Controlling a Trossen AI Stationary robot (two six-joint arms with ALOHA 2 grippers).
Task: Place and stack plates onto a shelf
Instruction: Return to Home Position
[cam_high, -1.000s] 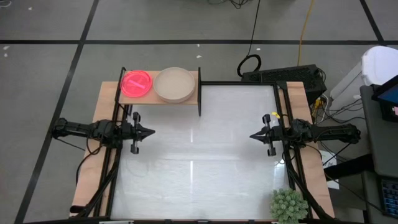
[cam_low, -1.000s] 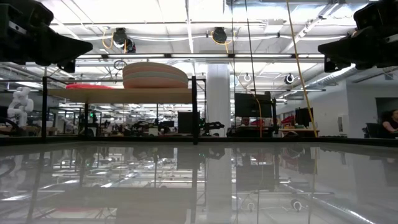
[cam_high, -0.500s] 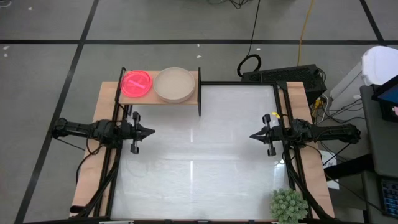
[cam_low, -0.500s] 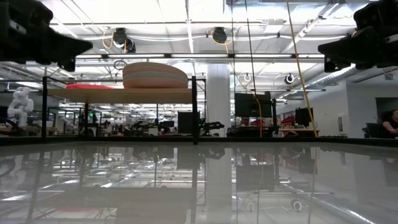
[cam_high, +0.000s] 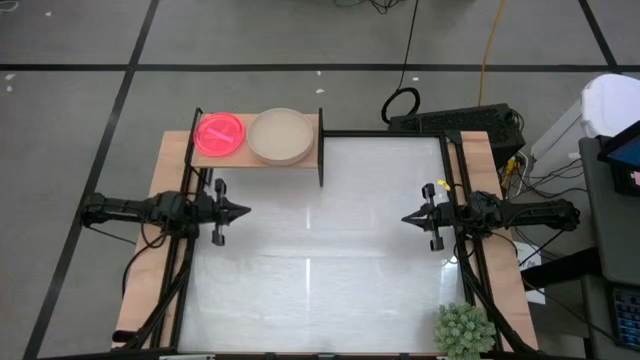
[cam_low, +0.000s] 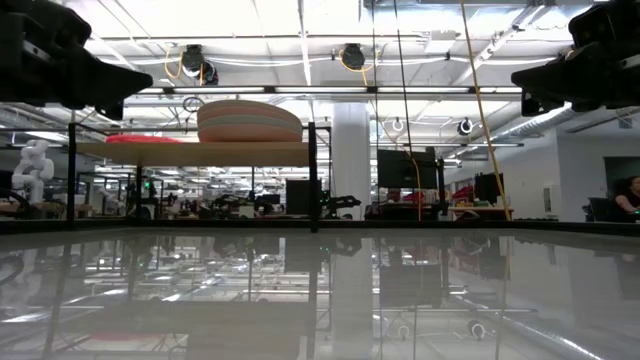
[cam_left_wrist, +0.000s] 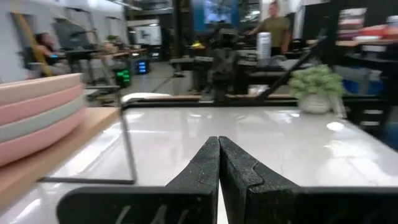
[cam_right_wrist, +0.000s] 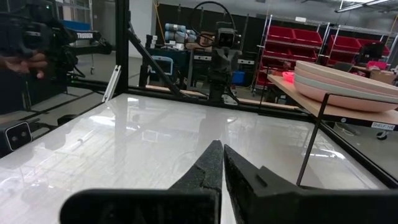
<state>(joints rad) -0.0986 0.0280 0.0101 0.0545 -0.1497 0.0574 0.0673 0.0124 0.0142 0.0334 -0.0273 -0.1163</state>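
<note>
The shelf (cam_high: 258, 160) stands at the table's far left corner, a light-wood board on a black frame. Two stacks rest on it: small neon pink plates (cam_high: 220, 134) on the left and larger beige and pink plates (cam_high: 281, 136) on the right. In the low view the large stack (cam_low: 250, 122) rises well above the thin pink one (cam_low: 143, 139). My left gripper (cam_high: 243, 211) hovers shut at the table's left side, just nearer than the shelf. My right gripper (cam_high: 407, 218) hovers shut at the right side. Both point toward the table's middle and hold nothing.
A spiky green plant (cam_high: 464, 329) sits at the table's near right corner. The shelf's black post (cam_high: 321, 150) stands at the far edge. The glossy white tabletop (cam_high: 320, 250) lies between the two grippers. People and equipment show in the room beyond.
</note>
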